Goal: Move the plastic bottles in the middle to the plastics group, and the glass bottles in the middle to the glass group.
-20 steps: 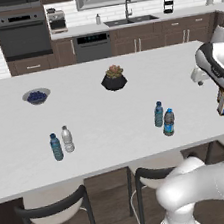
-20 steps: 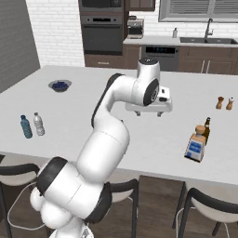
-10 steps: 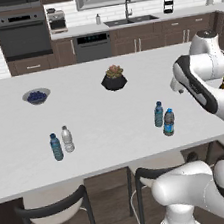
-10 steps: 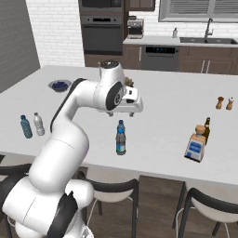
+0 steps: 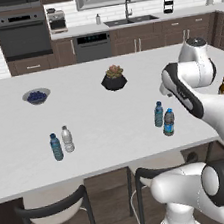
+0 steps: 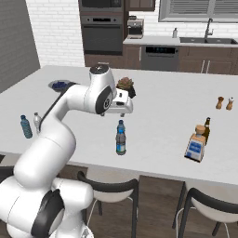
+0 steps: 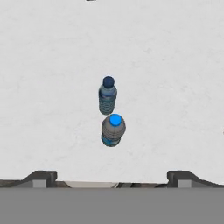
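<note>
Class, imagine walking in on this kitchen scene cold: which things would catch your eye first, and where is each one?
The big white arm sweeps over the white island counter, its end effector open above two blue-capped water bottles standing side by side mid-counter near the front edge. At the counter's left end stands another bottle pair, and at its right end a cork-stoppered clear bottle stands beside a slim brown bottle.

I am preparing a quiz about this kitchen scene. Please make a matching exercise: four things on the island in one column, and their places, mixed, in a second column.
Things:
1. two blue-capped bottles
2. plastics group
3. corked glass bottle
4. shakers

Places:
A. touching or nearly touching the brown bottle
B. near the counter's left front edge
C. directly below the open fingers
D. far right, toward the back

Pairs: 1-C, 2-B, 3-A, 4-D
</note>
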